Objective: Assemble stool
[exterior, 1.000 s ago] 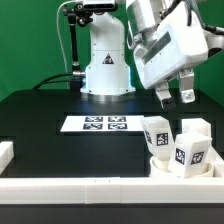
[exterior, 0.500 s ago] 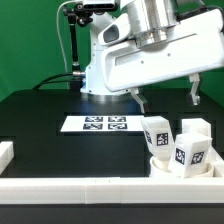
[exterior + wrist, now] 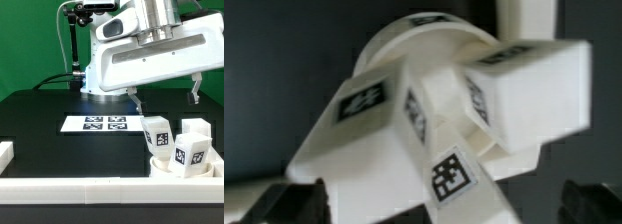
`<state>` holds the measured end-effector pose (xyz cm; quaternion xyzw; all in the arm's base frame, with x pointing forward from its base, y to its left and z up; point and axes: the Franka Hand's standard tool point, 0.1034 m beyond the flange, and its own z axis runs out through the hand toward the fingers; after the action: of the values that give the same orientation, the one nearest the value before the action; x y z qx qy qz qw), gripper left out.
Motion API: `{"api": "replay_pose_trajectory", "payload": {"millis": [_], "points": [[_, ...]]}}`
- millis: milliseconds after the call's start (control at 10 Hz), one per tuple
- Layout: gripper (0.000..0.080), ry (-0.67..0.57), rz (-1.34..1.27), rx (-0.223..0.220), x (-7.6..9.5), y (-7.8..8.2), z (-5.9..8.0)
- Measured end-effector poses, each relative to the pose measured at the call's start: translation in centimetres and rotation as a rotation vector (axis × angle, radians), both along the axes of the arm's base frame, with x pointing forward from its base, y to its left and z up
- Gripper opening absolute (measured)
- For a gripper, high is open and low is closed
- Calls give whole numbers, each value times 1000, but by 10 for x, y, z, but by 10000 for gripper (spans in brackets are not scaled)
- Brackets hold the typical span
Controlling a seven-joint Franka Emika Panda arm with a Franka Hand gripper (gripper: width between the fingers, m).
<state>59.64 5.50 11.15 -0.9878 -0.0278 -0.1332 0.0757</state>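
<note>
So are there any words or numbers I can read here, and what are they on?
No words or numbers can be read.
Stool legs: black-and-white square patterns, no letters.
Marker board: the same kind of square patterns, no letters.
Robot base: a small dark triangle sign, too small to read.
In the wrist view, the leg patterns are blurred.

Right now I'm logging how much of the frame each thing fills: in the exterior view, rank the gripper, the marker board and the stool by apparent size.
1. gripper, though it's likely nearest the camera.
2. and 3. stool and marker board look about alike.
</note>
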Motion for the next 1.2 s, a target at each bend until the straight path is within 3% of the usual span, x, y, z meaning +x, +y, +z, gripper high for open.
{"api": "replay_pose_trajectory", "payload": {"millis": [200, 900, 1200], "points": [[649, -1, 252, -86, 0, 0, 0], [649, -23, 678, -210, -1, -5, -2], [649, -68, 984, -315, 3, -4, -9]]}}
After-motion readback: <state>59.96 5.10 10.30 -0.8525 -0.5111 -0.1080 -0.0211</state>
